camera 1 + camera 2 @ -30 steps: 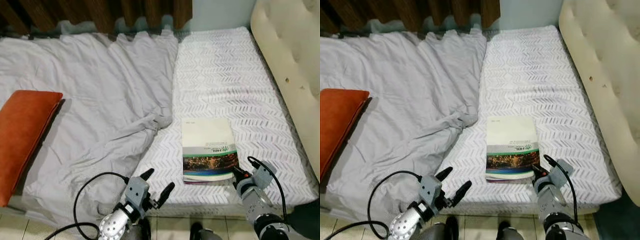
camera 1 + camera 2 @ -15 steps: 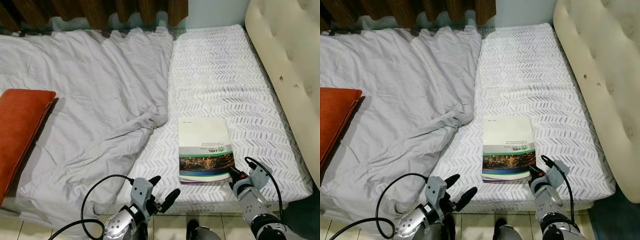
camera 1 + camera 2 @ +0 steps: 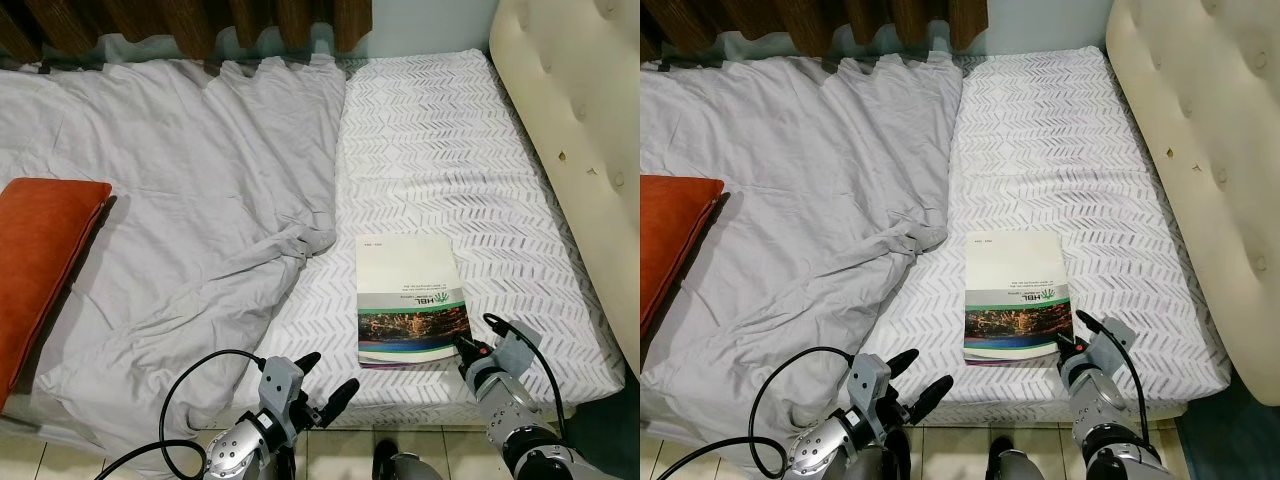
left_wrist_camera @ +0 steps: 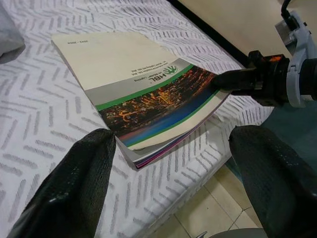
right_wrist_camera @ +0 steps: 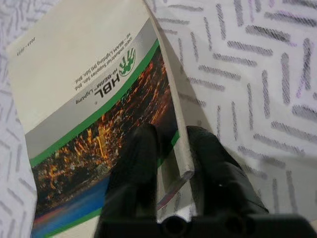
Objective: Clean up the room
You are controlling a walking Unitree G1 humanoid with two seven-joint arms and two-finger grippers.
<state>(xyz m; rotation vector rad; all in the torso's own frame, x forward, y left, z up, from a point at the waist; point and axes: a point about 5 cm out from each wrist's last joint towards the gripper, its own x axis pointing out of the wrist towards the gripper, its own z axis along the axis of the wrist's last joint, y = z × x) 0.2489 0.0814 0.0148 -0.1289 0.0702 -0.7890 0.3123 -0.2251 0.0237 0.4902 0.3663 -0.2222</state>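
The right gripper is pinching the near corner of the HBL booklet, which lies at the bed edge, while the left gripper hovers spread apart nearby; next comes a careful lift clear of the mattress.

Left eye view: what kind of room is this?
Most likely a bedroom: a mattress in a white chevron-patterned sheet, a rumpled grey blanket, and a cream tufted padded headboard.

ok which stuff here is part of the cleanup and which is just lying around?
In play:
book, corner pinched by right gripper
left gripper, open, near the bed edge

Just there:
orange cushion
grey sheet
mattress
headboard
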